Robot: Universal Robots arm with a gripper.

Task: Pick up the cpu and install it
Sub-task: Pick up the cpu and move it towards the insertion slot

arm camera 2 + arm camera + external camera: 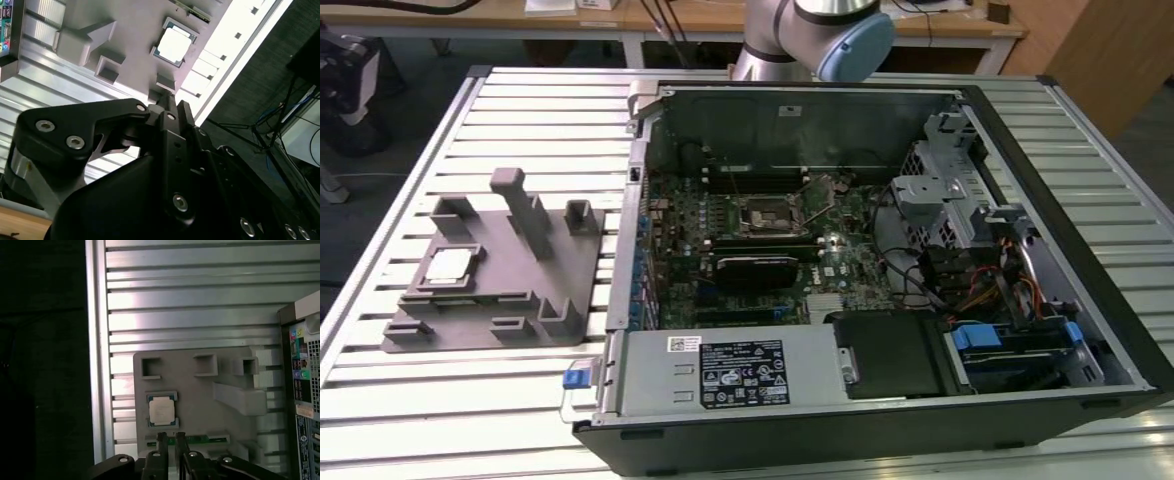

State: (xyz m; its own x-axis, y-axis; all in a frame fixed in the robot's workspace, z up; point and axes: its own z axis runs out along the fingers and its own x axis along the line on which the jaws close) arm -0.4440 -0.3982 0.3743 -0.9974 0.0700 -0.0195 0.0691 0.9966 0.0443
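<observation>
We see the cpu [450, 265] lying flat, silvery top upward, in a square recess of the grey fixture [520, 290]. It has not been lifted out. In both wrist views the chip [161, 410] [174, 45] sits framed by the recess's thin raised border, and nothing touches it.

The claw [171, 436] hangs above the fixture's edge, near the cpu but clear of it. Its two black fingers [181, 440] stand only a narrow slit apart and pinch nothing. In the second wrist view the claw [168, 97] points toward the fixture's small hollow blocks, with the chip beyond them.

A green circuit strip [205, 440] lies in a slot of the fixture just beside the cpu's recess.

The fixture rests on the ribbed metal tabletop [480, 390]. An open computer case [881, 400] stands just beside it on the exterior view's right. Inside the case is the square socket [767, 212], well apart from the fixture. We see the arm [817, 30] beyond the case, farther still from the fixture.
</observation>
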